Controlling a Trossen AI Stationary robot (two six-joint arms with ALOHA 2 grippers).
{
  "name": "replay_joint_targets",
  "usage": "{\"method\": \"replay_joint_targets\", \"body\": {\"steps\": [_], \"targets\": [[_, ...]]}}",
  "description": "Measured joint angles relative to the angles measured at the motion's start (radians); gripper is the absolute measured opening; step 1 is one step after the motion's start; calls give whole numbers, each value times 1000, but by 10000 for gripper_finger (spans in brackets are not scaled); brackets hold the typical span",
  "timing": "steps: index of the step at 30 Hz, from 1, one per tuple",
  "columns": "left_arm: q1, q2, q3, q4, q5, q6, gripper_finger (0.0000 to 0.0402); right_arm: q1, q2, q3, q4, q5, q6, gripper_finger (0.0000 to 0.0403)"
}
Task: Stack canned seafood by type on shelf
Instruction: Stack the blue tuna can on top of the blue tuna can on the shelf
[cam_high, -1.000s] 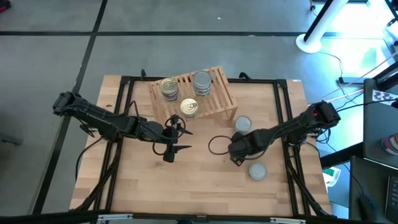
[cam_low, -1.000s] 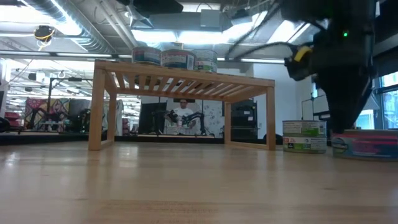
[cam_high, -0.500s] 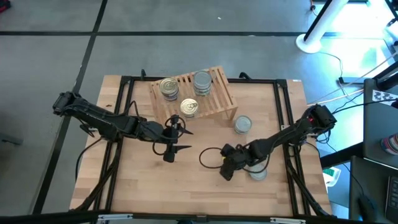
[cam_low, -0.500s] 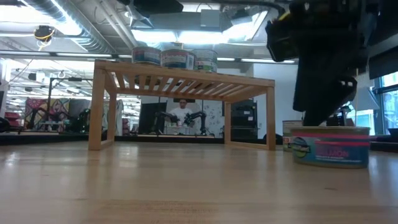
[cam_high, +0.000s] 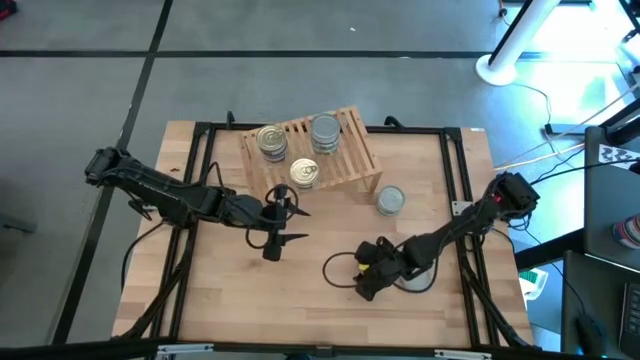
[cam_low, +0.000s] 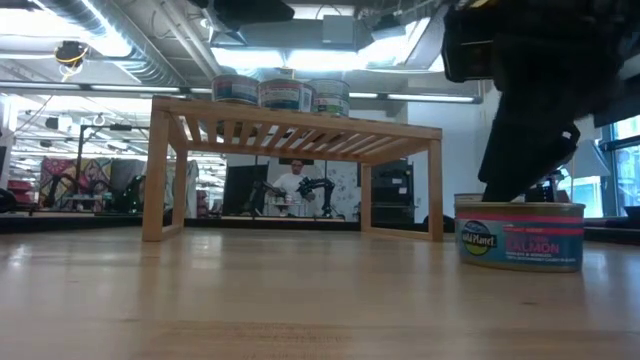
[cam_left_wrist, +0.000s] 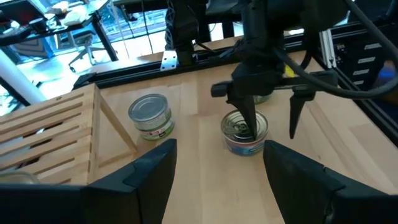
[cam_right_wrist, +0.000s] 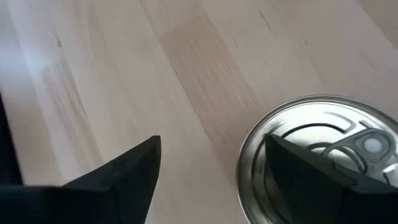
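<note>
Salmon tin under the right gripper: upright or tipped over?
Upright. The salmon tin sits flat on the table, label level; its pull-tab lid faces up below the right gripper, whose fingers stand open.

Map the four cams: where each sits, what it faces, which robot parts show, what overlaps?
High: overhead, straight down; both arms, shelf, table.
Low: table-top height, level across to shelf; right arm above salmon tin.
Left wrist: behind open left gripper, facing right gripper over that tin.
Right wrist: looking down past its open fingers onto the tin's top.
Shared: the salmon tin, in all four views.
</note>
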Motion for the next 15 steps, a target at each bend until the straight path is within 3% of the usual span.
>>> {"method": "replay_joint_targets", "body": {"steps": [15], "targets": [[-14,143,1,122,0,-5,237,-2,-1,-1,-70,15,-175,149]]}}
